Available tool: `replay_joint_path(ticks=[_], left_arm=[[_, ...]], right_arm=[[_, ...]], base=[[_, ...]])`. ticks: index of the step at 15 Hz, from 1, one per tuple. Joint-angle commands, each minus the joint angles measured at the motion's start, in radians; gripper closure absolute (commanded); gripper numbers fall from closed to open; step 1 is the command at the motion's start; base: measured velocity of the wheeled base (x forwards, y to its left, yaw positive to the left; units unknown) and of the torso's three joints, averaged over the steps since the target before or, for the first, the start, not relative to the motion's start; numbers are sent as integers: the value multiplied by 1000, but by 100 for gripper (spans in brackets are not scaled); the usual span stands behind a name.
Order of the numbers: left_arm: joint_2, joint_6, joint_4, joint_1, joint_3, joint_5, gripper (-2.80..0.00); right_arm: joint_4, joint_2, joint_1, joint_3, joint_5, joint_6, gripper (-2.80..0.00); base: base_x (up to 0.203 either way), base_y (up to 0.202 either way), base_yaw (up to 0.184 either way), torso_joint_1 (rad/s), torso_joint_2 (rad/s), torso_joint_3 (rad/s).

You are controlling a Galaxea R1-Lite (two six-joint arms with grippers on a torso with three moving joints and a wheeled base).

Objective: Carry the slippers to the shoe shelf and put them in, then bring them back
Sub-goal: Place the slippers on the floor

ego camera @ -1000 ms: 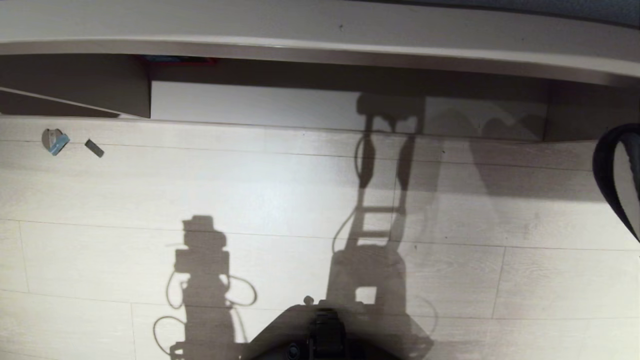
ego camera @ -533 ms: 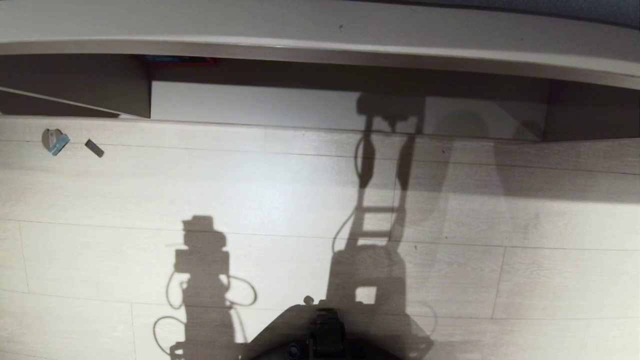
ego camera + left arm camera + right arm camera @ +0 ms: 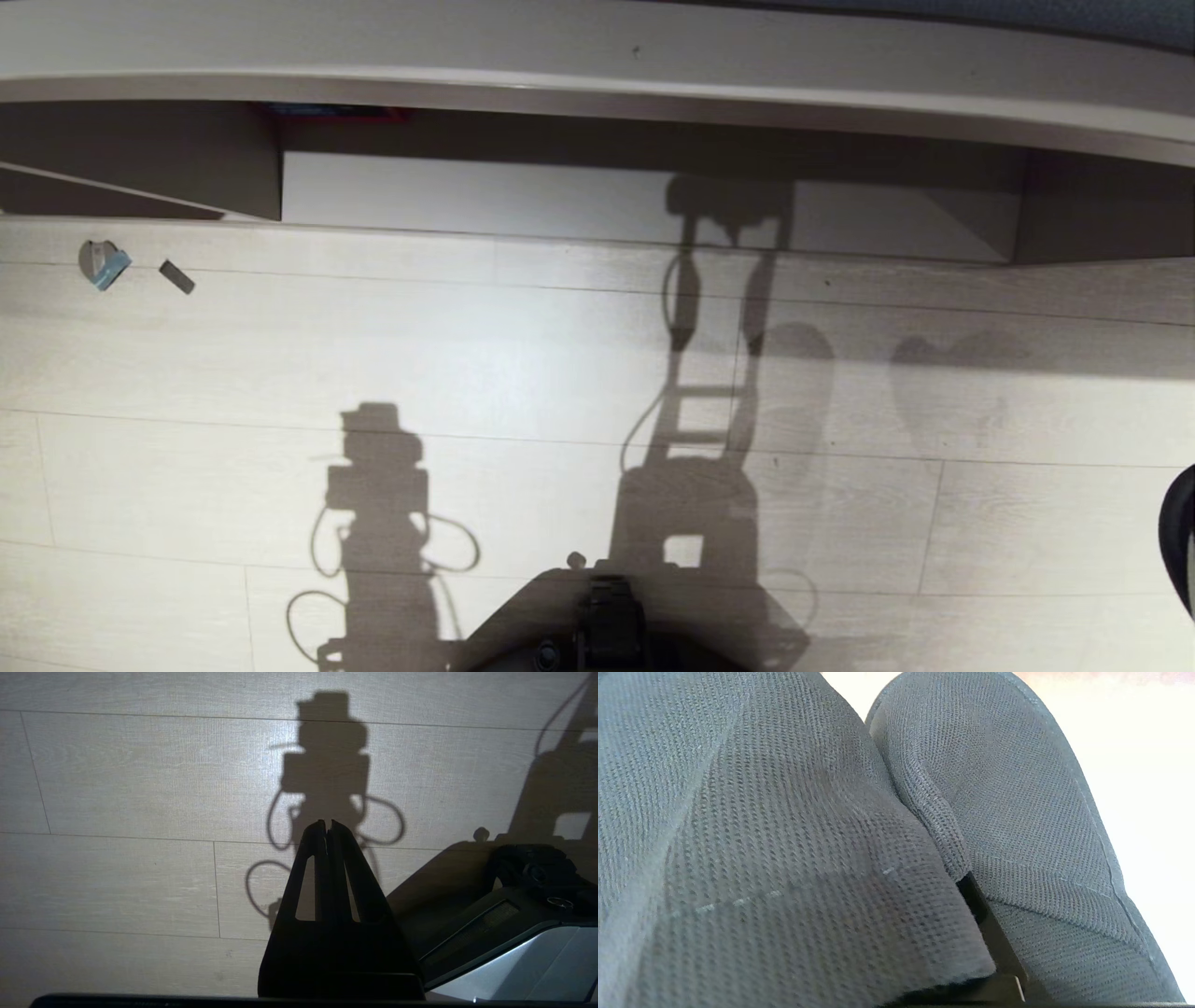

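At the far edge of the pale plank floor [image 3: 523,373] stands the shoe shelf [image 3: 523,191], a low wide cubby with a pale base board, a vertical divider on its left and a long beige top running across above it; the cubby's lit base shows no slippers in it. The slippers [image 3: 794,849] fill the right wrist view instead: two dark grey woven pieces pressed side by side right against the camera, with a black finger [image 3: 994,942] of the right gripper showing in the seam between them, so that pincer is closed tight and has hold of the pair. In the head view only a dark curved sliver at the right edge, low down, shows of that load. The left gripper [image 3: 328,828] hangs parked over the floor beside the robot's base [image 3: 514,914], its two black fingers pressed together with nothing between them. On the floor near the shelf's left end lie a small blue-and-grey scrap [image 3: 103,264] and, just beside it, a small dark block [image 3: 175,276].
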Motion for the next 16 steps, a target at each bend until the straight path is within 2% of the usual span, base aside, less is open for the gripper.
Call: replay_joint_path(ticks=[1,3,7,16], left_arm=[[1,0,0,0,0,0,0],[1,-2,0,0,0,-1,0],[1,0,0,0,0,0,0],[1,-6,0,0,0,0,0]], right_arm=[[-21,-32,-1,94,5,-13,0],[70,-32,-1,106,23,-36,0],[75,-32,-1,106,39,-46,0],[77,-32,-1,104,37,-10,0]], base=[[0,0,0,0,0,0],[0,0,0,0,0,0],[0,0,0,2,1,45],[0,0,0,2,2,196]])
